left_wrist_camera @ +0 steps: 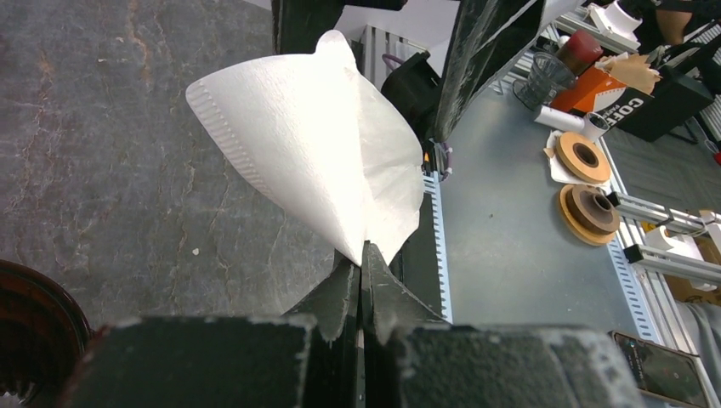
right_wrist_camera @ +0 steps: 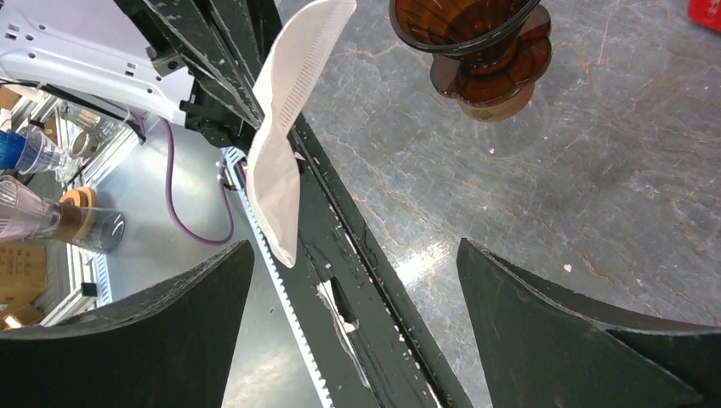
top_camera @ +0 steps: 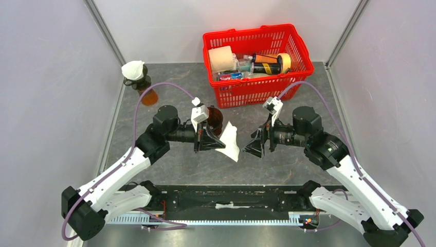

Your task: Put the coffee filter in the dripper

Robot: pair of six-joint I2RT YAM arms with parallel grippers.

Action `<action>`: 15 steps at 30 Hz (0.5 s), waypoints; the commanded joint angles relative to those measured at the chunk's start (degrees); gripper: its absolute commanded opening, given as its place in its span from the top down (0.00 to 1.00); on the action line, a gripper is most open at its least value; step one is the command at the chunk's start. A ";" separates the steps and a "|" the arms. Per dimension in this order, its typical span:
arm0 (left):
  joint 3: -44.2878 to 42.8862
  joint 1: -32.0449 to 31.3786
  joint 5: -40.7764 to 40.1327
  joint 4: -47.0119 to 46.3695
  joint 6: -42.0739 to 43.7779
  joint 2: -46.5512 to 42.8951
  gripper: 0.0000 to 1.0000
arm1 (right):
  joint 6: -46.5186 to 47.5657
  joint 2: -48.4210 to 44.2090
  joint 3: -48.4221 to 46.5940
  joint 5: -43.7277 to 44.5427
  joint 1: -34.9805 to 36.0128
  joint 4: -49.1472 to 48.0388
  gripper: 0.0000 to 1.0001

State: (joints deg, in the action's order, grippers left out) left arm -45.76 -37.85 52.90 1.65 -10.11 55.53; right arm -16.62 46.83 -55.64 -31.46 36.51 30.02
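Your left end effector [top_camera: 218,140] is pressed together, pinching the coffee filter [top_camera: 230,142] by its narrow end. The filter fans out toward 3 o'clock over the worktop [top_camera: 175,103], at 5 o'clock from the dripper [top_camera: 215,118]. Your right end effector [top_camera: 253,150] stands spread, just beside it, not touching.

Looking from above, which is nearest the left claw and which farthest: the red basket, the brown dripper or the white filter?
1. Filter, pinched in the left gripper.
2. Dripper, just behind it.
3. Basket, far back, to the right.
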 commanded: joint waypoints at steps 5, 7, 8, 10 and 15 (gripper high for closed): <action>-2.50 0.14 -0.83 -1.47 -0.28 -0.42 0.98 | 1.30 2.59 1.22 -0.71 -0.01 -1.10 0.03; -2.56 0.14 -1.00 -1.47 -0.93 -0.12 0.98 | 1.21 2.96 1.23 -1.02 0.05 -1.50 0.03; -2.58 0.14 -1.11 -1.47 -1.13 -0.10 0.98 | 1.02 3.11 1.30 -1.40 0.05 -1.94 0.03; -2.50 0.13 -1.33 -1.41 -1.48 0.13 0.98 | 0.63 3.32 1.32 -2.91 0.00 -2.77 0.03; -2.58 0.14 -1.74 -3.31 -2.26 0.62 0.98 | 0.05 3.22 1.83 -3.97 0.06 -4.21 0.03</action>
State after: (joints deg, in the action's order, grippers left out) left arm -46.04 -37.85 52.03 1.30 -10.57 55.77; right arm -16.45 50.26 -54.24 -33.69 36.51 29.15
